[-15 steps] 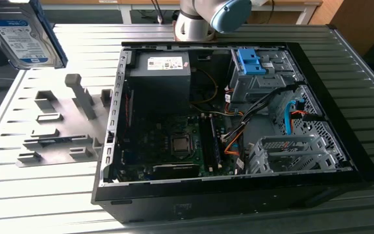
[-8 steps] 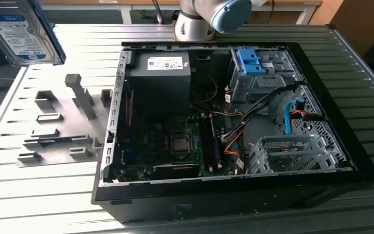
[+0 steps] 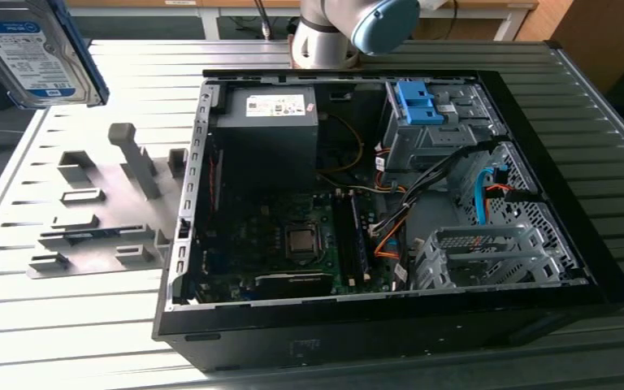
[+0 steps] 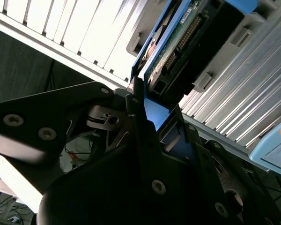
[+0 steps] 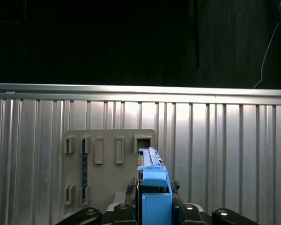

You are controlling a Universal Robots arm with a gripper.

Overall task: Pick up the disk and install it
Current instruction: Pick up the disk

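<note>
Hanging in the upper left of the exterior view, the one silver metal hard disk [image 3: 36, 49] with its blue plastic frame sits clear of the ribbed metal table [image 3: 594, 97], likely for carrying. In the first wrist view the black gripper [image 5: 154, 206] pinches its framed edge. One grey slotted plate [image 3: 117, 207] lies at the left and one open black computer case [image 3: 399, 333] in the centre.

Computer case [image 3: 399, 337], fixture plate [image 3: 117, 207] on table [image 3: 594, 97]
</note>
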